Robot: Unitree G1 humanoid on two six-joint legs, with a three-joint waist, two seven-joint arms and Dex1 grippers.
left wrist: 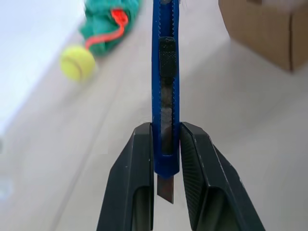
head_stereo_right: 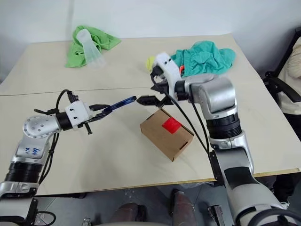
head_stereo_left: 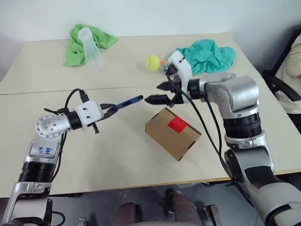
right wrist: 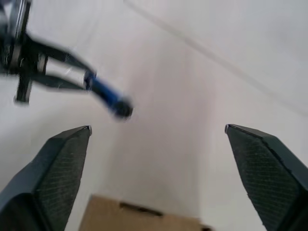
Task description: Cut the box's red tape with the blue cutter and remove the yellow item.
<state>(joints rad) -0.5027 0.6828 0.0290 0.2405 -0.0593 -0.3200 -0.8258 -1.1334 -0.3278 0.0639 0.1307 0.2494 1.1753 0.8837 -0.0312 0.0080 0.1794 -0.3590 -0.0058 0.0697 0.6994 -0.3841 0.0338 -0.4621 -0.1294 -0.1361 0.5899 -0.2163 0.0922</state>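
The brown cardboard box (head_stereo_left: 165, 136) lies on the table, tilted, with the red tape (head_stereo_left: 178, 124) on its top face. My left gripper (head_stereo_left: 106, 109) is shut on the blue cutter (head_stereo_left: 127, 102), which points level toward the right gripper. In the left wrist view the cutter (left wrist: 165, 72) sits between the two pads (left wrist: 137, 159), with a bit of blade below them. My right gripper (head_stereo_left: 153, 92) hangs open above the box's far corner, just beyond the cutter's tip, with nothing between its fingers (right wrist: 65, 159). The yellow item is in view.
A yellow-green tennis ball (head_stereo_left: 152, 62) and a teal cloth (head_stereo_left: 207, 55) with an orange cord (left wrist: 115, 21) lie behind the right gripper. A green cloth (head_stereo_left: 75, 49) with a clear plastic cup (head_stereo_left: 89, 42) is at the back left. A person (head_stereo_left: 292, 61) sits at the right edge.
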